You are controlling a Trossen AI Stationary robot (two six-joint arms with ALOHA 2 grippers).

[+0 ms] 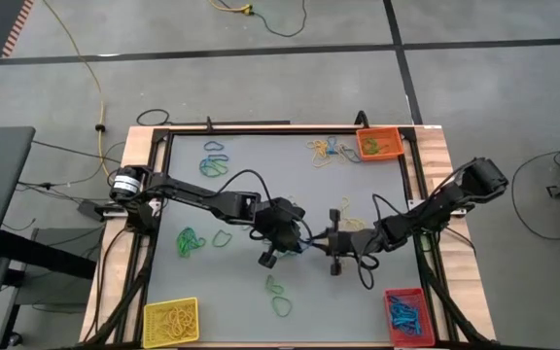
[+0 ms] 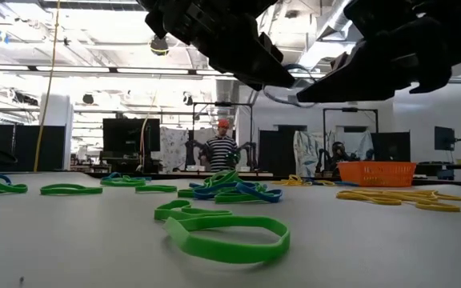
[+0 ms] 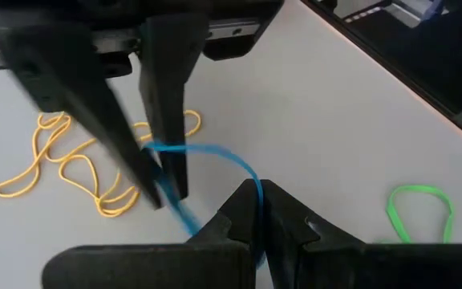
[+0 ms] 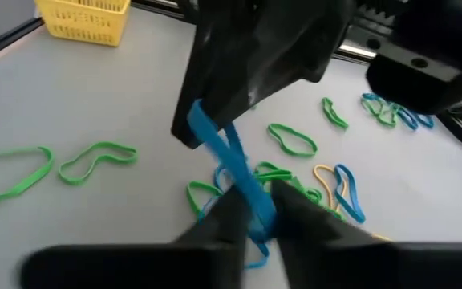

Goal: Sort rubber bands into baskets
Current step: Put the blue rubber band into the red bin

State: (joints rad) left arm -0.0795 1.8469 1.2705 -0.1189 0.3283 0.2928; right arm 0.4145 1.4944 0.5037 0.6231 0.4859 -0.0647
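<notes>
A blue rubber band [image 1: 313, 237] hangs over the middle of the table between my two grippers. My left gripper [image 1: 301, 236] reaches in from the table's left and is shut on one end of it. My right gripper [image 1: 327, 239] reaches in from the right and is shut on the other end. Loose green bands [image 1: 190, 241] and yellow bands [image 1: 321, 151] lie flat on the grey table top. The yellow basket [image 1: 170, 321] stands at the near left corner, the red basket [image 1: 404, 316] at the near right, and the orange basket [image 1: 378, 144] at the far right. My left gripper pinches one end of the blue band [image 3: 256, 191] between its two fingertips, slanting down from the table's left. The band is clear of the table and runs across to the other gripper's fingers [image 3: 165, 152]. My right gripper pinches the band's other end [image 4: 257, 205] between its two fingers, coming from the table's right and only slightly tipped down. From there the band runs as a drawn-out strip [image 4: 219, 152] up to the left gripper, clear of the table.
Below the grippers lie yellow bands [image 3: 70, 164] and green bands [image 4: 291, 140]. Other green bands [image 1: 280, 297] lie toward the near edge, and blue and green ones [image 1: 214, 160] at the far left. A wooden frame [image 1: 144, 146] borders the table.
</notes>
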